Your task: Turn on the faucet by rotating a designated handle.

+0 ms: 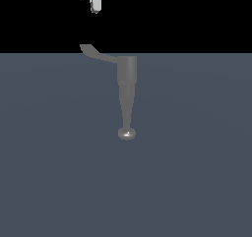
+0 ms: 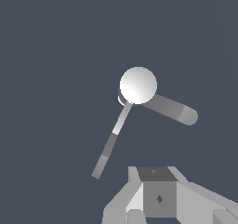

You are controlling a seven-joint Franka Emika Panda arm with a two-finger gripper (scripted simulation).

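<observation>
Pincer (image 1: 95,7) hangs above handle (image 1: 93,52), clear of faucet (image 1: 126,91); grip state unclear.

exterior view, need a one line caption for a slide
White gripper hangs clear above the grey faucet, nearest its curved handle branching toward the exterior view's left, untouched.

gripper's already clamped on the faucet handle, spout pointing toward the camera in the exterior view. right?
Not quite. The gripper is not on the handle: the exterior view shows it hanging above the handle's flared tip with a clear gap, touching nothing. The rest holds: the faucet has its spout toward the camera there.
</observation>
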